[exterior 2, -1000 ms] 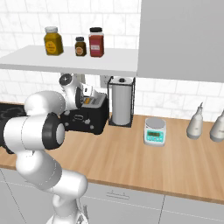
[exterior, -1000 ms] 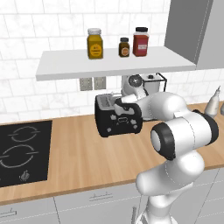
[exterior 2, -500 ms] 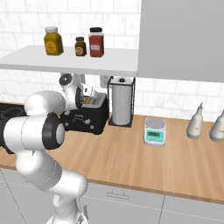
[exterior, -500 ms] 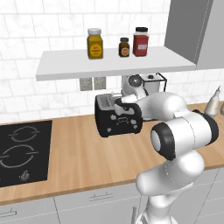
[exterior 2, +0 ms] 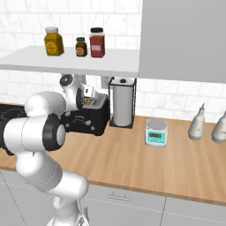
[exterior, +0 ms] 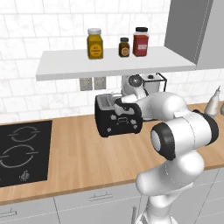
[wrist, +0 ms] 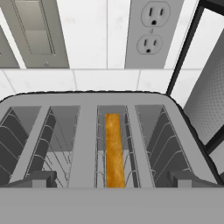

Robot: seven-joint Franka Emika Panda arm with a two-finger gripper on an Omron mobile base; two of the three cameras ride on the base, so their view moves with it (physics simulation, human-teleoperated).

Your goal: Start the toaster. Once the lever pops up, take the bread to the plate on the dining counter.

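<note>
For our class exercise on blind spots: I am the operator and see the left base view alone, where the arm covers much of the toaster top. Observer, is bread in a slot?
Observer: Yes. The hand view shows the bread standing on edge in the toaster.
Operator: Which slot?
Observer: The third from the left in that view; the other three hold none.
Operator: What stands on the far side of the toaster from me?
Observer: In the right base view, a paper-towel holder.

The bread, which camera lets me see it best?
The hand view. It looks straight down into the toaster, and the bread stands on edge in one slot, its orange-brown crust facing up. The left and right base views look across the toaster from farther off, with the arm partly in front, so I can't make out the bread there.
</note>
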